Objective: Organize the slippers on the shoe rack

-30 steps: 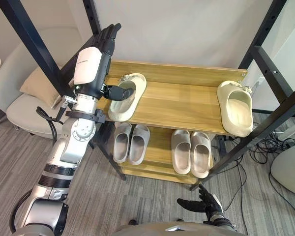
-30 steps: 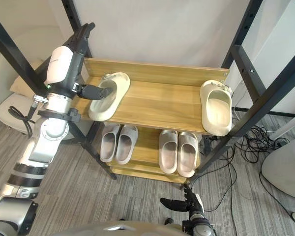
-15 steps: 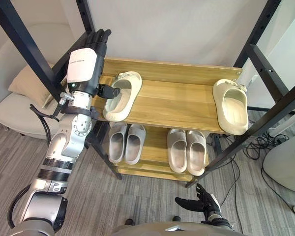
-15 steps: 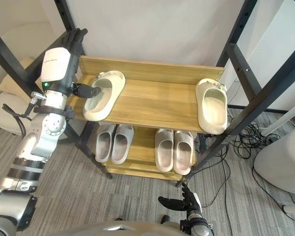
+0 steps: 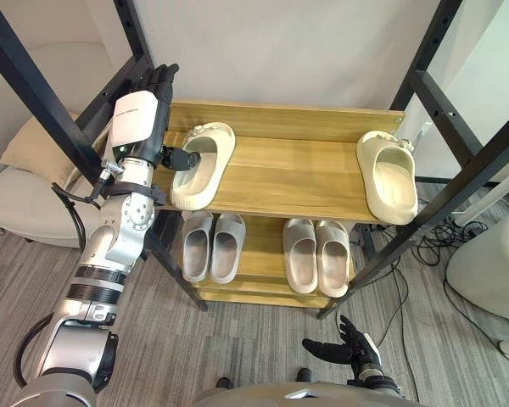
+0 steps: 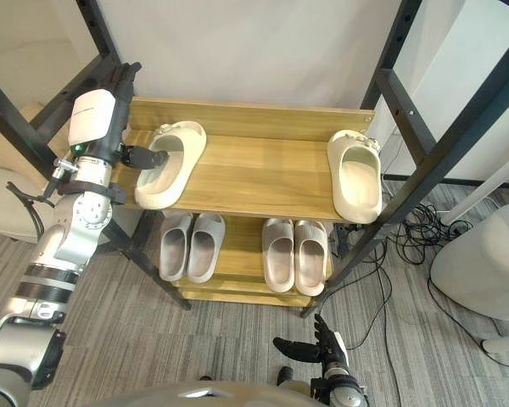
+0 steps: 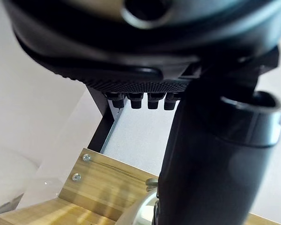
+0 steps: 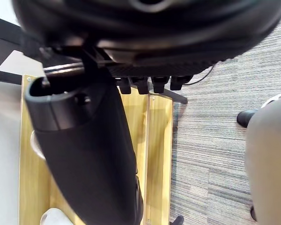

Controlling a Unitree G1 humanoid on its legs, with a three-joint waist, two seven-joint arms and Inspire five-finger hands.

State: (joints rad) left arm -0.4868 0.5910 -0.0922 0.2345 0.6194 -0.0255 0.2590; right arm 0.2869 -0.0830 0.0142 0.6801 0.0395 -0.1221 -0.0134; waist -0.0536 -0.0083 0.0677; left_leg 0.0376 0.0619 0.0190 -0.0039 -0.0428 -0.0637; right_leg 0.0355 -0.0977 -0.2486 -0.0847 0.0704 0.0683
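Left hand [image 5: 138,127], fingers straight and thumb poked into the slipper [image 5: 208,157] at the top shelf's [image 5: 297,174] 9 o'clock end, should nudge it gently toward its mate [image 5: 390,176] at 3 o'clock, squaring it up; right hand [image 5: 343,349] hangs loosely spread at 5 o'clock.

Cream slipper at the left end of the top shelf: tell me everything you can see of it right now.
The cream slipper is a thick, moulded, foam-looking clog with a deep open footbed and a strap at its toe end. It lies sole-down at the left end of the wooden top shelf. It sits skewed, with its toe toward the back wall and its heel angled to the robot's left at the shelf's front edge. The left hand stands beside it with fingers straight, its thumb reaching into the opening.
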